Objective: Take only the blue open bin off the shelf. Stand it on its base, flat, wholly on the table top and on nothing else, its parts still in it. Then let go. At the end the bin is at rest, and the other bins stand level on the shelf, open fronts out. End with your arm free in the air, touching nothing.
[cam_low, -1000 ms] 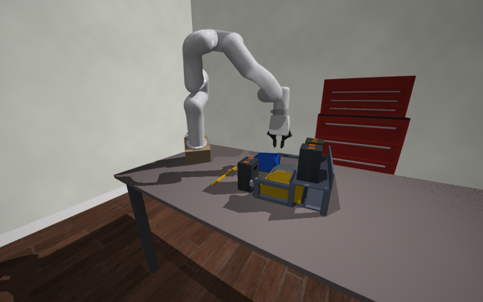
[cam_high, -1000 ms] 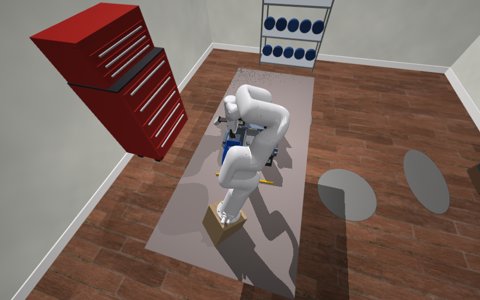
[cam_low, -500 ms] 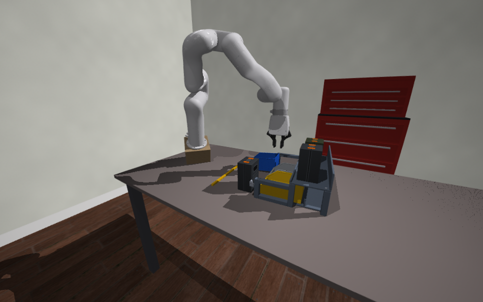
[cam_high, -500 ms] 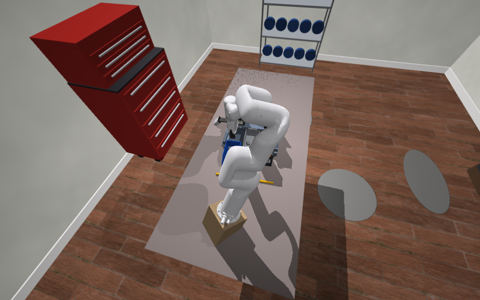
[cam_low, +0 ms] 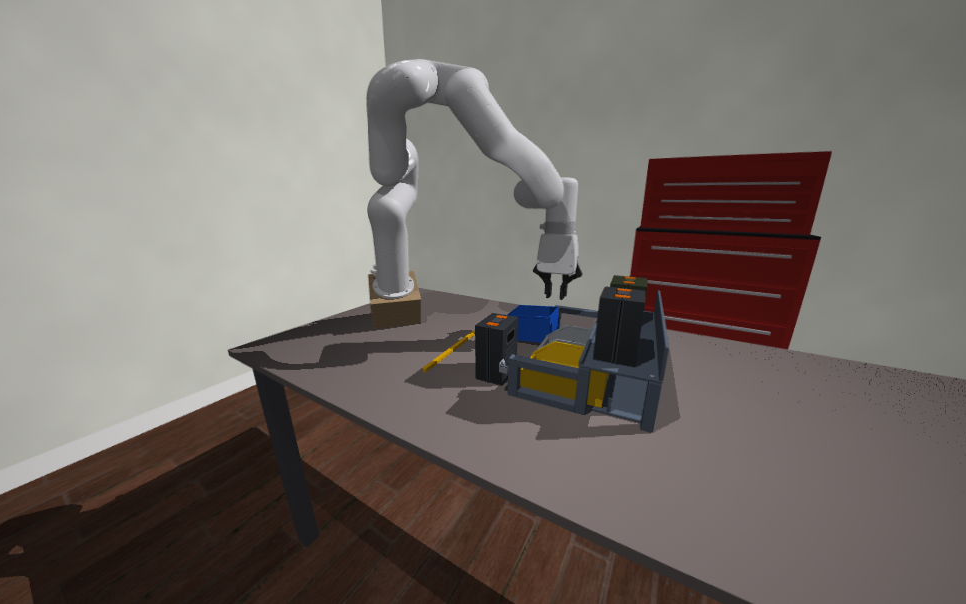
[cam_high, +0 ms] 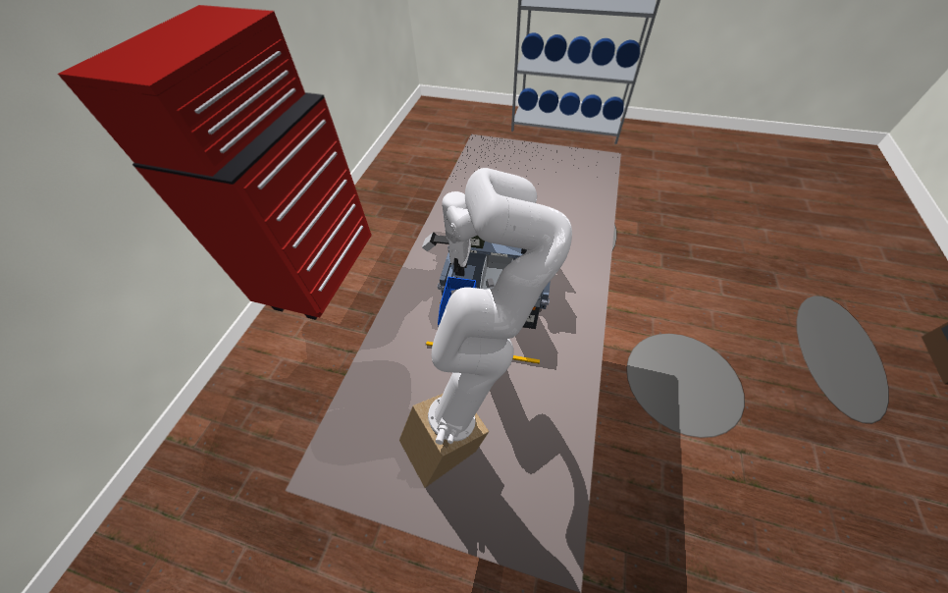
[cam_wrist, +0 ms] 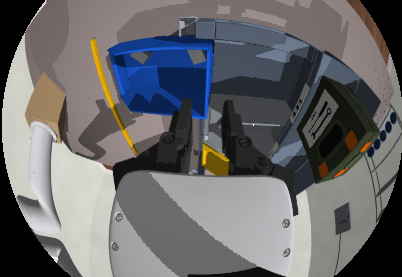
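The blue open bin [cam_high: 444, 303] [cam_low: 534, 324] [cam_wrist: 160, 80] stands at the front of the grey shelf [cam_low: 547, 367] [cam_wrist: 255, 32], most or all of it out past the shelf's front. Its base is partly hidden, so what it rests on cannot be told. Two pale patches show inside it; parts cannot be made out. My gripper [cam_high: 458, 266] [cam_low: 555, 295] [cam_wrist: 207, 110] is partly open and empty, pointing down above the bin's shelf-side edge, not touching it. A yellow bin [cam_low: 549, 384] [cam_wrist: 216, 161] sits in the near bay, with a grey bin [cam_low: 573, 336] beyond it.
A black case [cam_low: 493, 348] stands before the shelf. Another black case [cam_low: 618, 326] and a green case [cam_low: 628, 282] [cam_wrist: 336, 130] stand on its raised rear part. A yellow bar [cam_high: 526, 359] [cam_low: 448, 352] [cam_wrist: 110, 100] lies on the table between shelf and robot base.
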You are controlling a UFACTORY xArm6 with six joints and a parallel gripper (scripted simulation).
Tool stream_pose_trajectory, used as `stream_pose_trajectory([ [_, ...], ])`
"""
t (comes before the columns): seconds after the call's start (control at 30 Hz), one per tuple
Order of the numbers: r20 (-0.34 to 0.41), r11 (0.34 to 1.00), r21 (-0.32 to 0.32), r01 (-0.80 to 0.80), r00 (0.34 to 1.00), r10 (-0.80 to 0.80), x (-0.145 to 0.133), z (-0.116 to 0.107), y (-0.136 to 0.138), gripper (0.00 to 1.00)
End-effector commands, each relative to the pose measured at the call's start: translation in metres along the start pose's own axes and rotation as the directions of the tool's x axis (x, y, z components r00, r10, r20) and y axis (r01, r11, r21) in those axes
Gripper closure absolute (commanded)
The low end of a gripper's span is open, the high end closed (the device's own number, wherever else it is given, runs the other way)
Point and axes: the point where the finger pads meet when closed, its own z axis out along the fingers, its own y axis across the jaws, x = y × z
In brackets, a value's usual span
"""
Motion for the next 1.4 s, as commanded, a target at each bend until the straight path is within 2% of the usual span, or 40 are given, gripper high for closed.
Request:
stream_pose_trajectory([
  [0.0,-0.002,1.000,-0.005,-0.001,1.000,0.001,0.000,0.000,0.002,0.67],
  [0.23,-0.002,1.000,-0.005,-0.001,1.000,0.001,0.000,0.000,0.002,0.67],
  [0.4,-0.002,1.000,-0.005,-0.001,1.000,0.001,0.000,0.010,0.002,0.67],
  [0.8,-0.002,1.000,-0.005,-0.001,1.000,0.001,0.000,0.010,0.002,0.67],
  [0.97,-0.002,1.000,-0.005,-0.001,1.000,0.001,0.000,0.020,0.002,0.67],
  [1.37,-0.002,1.000,-0.005,-0.001,1.000,0.001,0.000,0.020,0.002,0.67],
])
